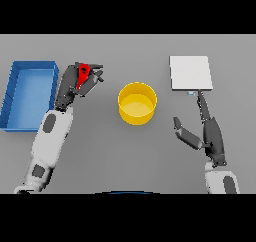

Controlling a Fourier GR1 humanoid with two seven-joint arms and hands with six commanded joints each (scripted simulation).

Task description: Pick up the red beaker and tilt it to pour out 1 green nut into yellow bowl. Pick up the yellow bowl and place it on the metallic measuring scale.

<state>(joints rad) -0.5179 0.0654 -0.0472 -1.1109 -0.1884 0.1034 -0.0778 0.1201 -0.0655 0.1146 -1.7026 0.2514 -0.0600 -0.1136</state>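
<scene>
The red beaker [83, 74] sits wrapped in the curled dark fingers of the left hand [80, 81], held off the grey tabletop [125, 156] to the left of the yellow bowl [137, 103] and just beside the blue bin [30, 93]. Only a narrow strip of red shows between the fingers, so its tilt is hard to read, and no green nut can be made out (it may be hidden inside the beaker or behind the fingers). The grip, taken from the side with the forearm running up from the lower left, looks suited to swinging the beaker rightward and tipping it over the bowl; by that reckoning the pour has yet to be made, for the bowl's inside appears bare.

The bowl is a plain round tub with straight, smooth walls, standing upright near the middle of the tabletop and well apart from both hands. To its right lies the scale [190, 73], a flat pale square plate with a small tab at its front edge, placed within the right arm's reach. The right hand [207, 133] rests open below it, fingers straight and pointing towards that tab, thumb spread towards the bowl, holding nothing. The bin is a shallow rectangular tray with thin upright walls.
</scene>
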